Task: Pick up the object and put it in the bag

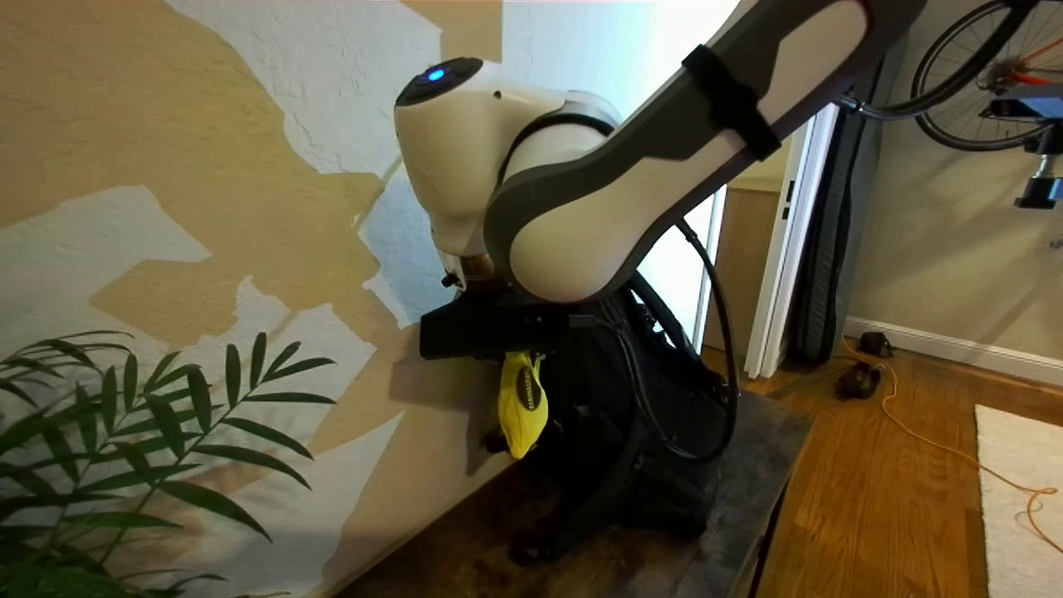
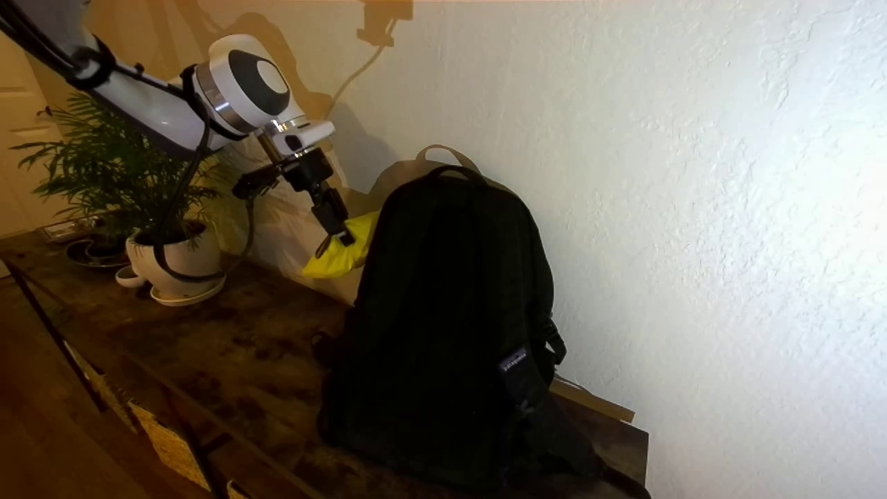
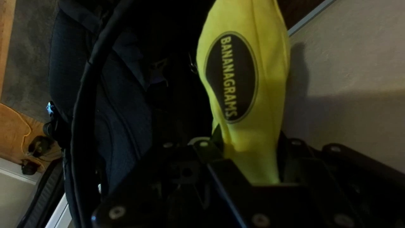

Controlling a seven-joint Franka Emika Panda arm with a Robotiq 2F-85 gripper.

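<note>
Yellow pouch point(image 1: 522, 407), slanted lengthwise, pointing down

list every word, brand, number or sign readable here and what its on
"BANANAGRAMS": dark oval label on the yellow fabric pouch, wrist view.
"patagonia", small and slightly blurred: strap tag of the black backpack, in an exterior view.
In both exterior views the oval lettering is too blurred to read.

The wrist view's top edge is cutting off my yellow pouch point(image 3: 265, 91); in an exterior view my arm point(image 1: 639, 191) is partly hiding the backpack point(image 1: 590, 432).
</note>
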